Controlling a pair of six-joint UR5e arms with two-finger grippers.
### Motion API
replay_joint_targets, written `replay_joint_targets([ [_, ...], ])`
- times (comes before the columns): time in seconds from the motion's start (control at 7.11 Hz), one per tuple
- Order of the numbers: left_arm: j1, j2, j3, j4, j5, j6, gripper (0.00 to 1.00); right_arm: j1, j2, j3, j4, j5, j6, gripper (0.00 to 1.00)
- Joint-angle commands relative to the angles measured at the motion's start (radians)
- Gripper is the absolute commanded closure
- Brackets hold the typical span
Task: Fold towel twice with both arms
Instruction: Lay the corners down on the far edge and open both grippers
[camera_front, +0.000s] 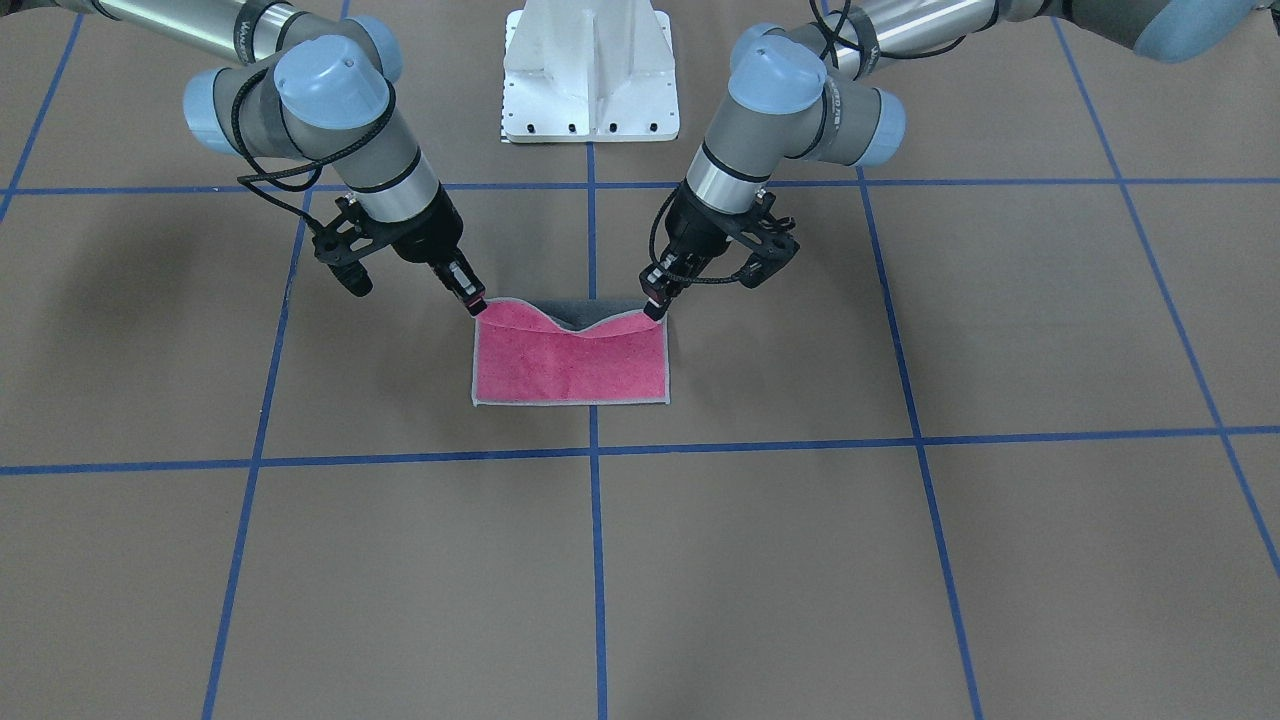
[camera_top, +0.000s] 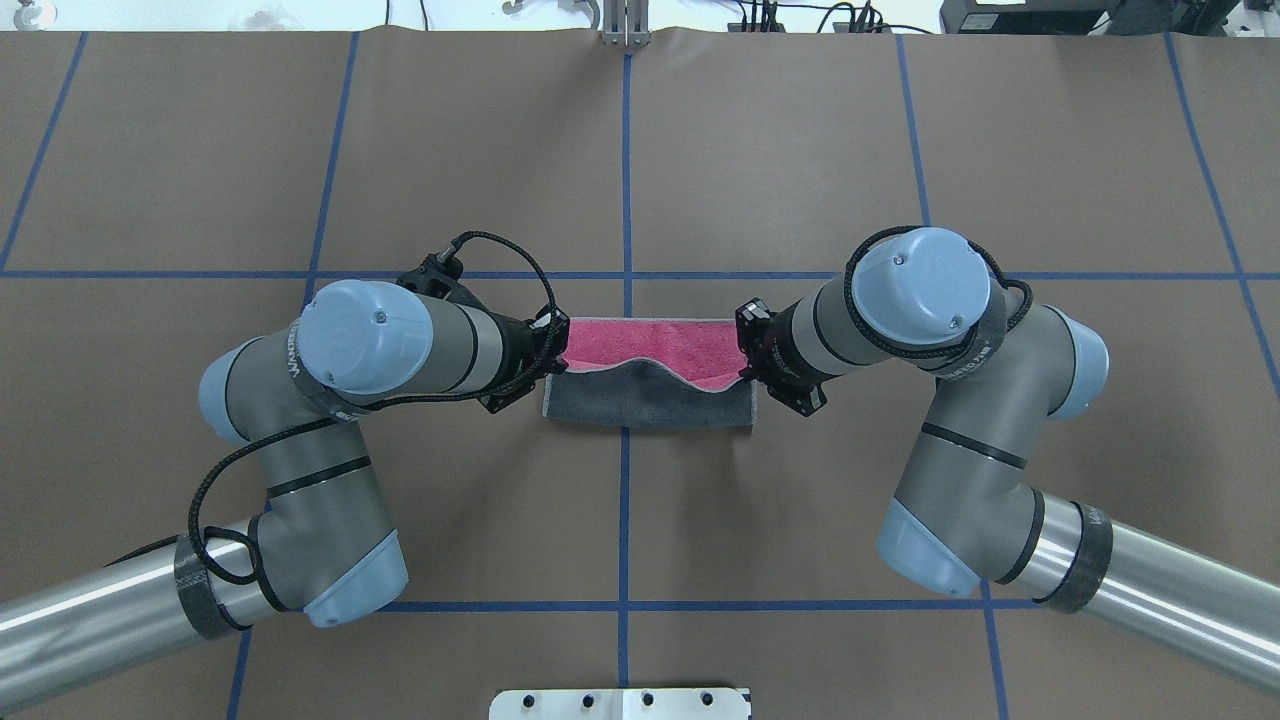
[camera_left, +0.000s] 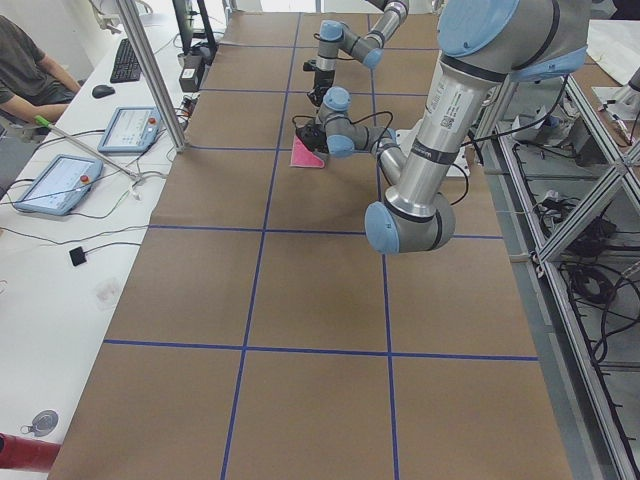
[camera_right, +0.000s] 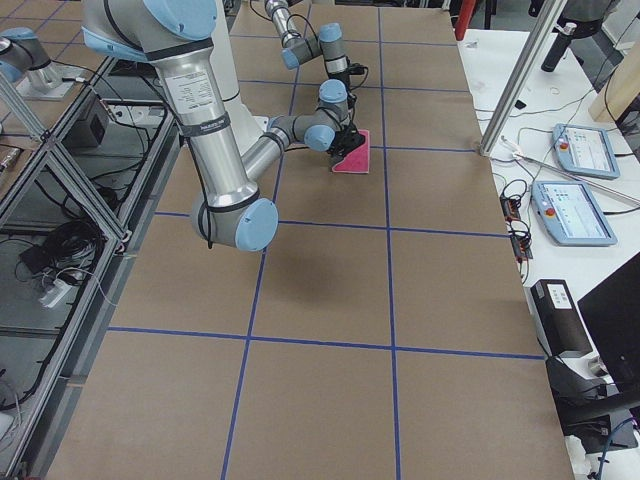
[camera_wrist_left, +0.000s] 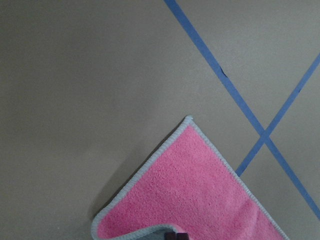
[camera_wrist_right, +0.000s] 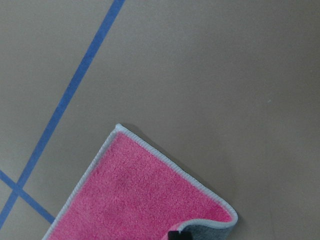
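With the left tool (camera_front: 655, 308) and the right tool (camera_front: 478, 303) each clamped on a raised corner of the towel (camera_front: 570, 365), at the middle of the worktop (camera_front: 900, 560), astride a blue tape line (camera_front: 596, 520) and near the white base (camera_front: 590, 70), carry both corners away from the base at matched height and pace. Pull gently apart to take out the sag between them, and lower only with hem squarely over hem. By count: one towel, two arms (camera_front: 340, 120), two tools, one base.
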Motion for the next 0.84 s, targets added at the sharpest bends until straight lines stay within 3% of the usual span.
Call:
replay_joint_targets([
  [0.0,-0.007,-0.022,0.035,-0.001,0.0,0.003,1.0,0.017,0.043,-0.057,0.0,-0.001,-0.02,1.0],
  [0.7,-0.024,-0.032,0.069,-0.001,0.0,0.015,1.0,0.05,0.074,-0.112,0.0,-0.001,-0.045,1.0],
])
